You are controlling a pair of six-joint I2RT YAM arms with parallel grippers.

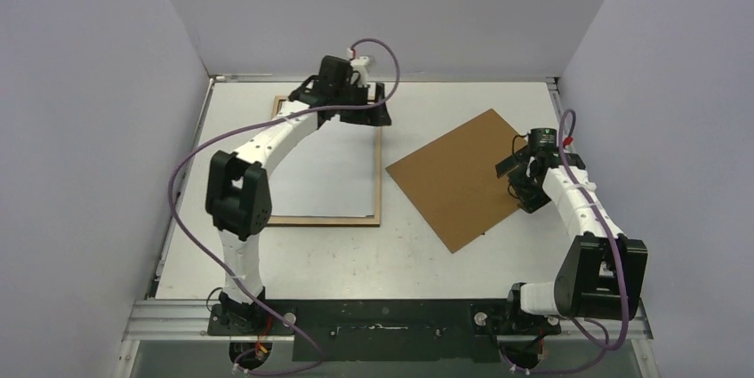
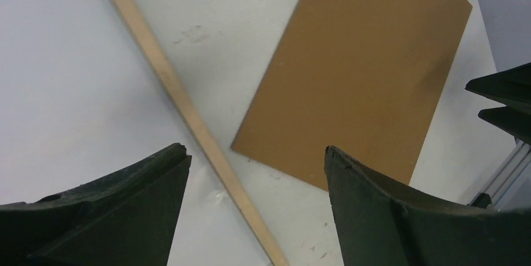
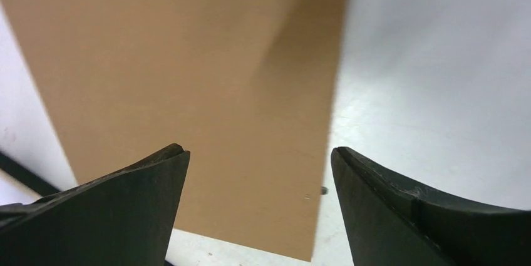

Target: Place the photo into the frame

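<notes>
Directly under my left end effector [image 1: 372,114] is the light wood rim of the frame [image 1: 380,184]. Its fingers are spread wide, gripping nothing. The frame lies back-up on the bench [image 1: 356,253]. I take the pale sheet filling its opening to be the photo [image 1: 329,173], face down. No print is visible, so that's a judgement. The right end effector [image 1: 518,173] is also spread and empty, with one edge of the backing board [image 1: 453,178] below its gap. The board lies flat between the two end effectors, apart from the frame.

Risks from here:
- If the photo isn't seated flat inside the rim, pressing at this corner could crease it or ride it up over the wood.
- The board looks thin and flush to the bench, so a pinch at its edge may slip or just shove it, possibly into the frame.
- Sliding the board over the opening could drag the sheet out of place.

Views:
- **Top camera:** the only one with the whole frame outline and both arms, but the left arm hides the corner it works at.
- **Left wrist:** shows that spot close up. The rim strip runs diagonally between my fingers, with pale surface on either side and the board beyond.
- **Right wrist:** shows only the board's edge and bare bench beside it, plus a bit of the frame's rim at the lower left.

I can't tell the right end effector's height above the board from any view.
</notes>
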